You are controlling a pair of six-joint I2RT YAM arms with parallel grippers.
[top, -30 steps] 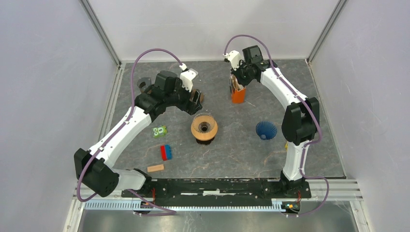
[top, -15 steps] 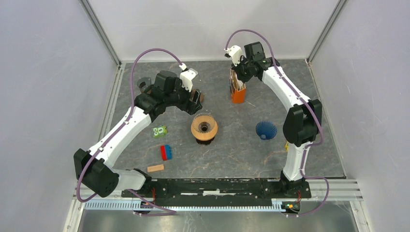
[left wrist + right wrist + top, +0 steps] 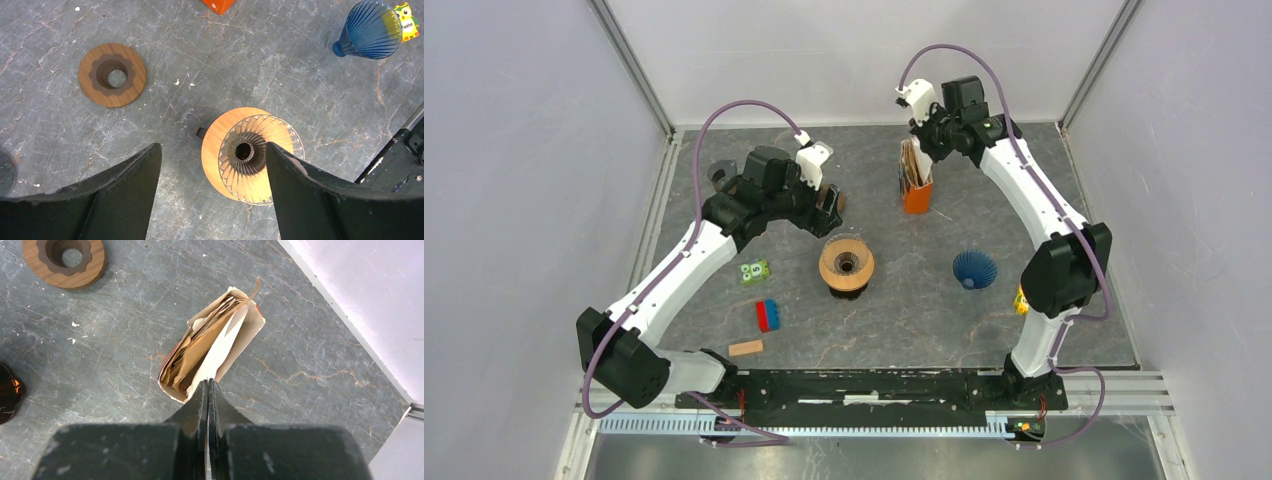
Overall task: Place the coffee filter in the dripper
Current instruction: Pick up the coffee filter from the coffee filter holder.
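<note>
Bright, even light from above leaves only soft, short shadows beside the dripper (image 3: 261,171) on the table (image 3: 300,75), all views sharp.

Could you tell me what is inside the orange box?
Upright brown filters, plus a white filter pinched by the right gripper's fingers. The bottom of the orange box is hidden beneath them.

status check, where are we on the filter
Left tool open, hovering over the dripper. Right tool shut on the edge of a coffee filter, filter not yet out of the orange box. Dripper empty, nothing between it and box.
</note>
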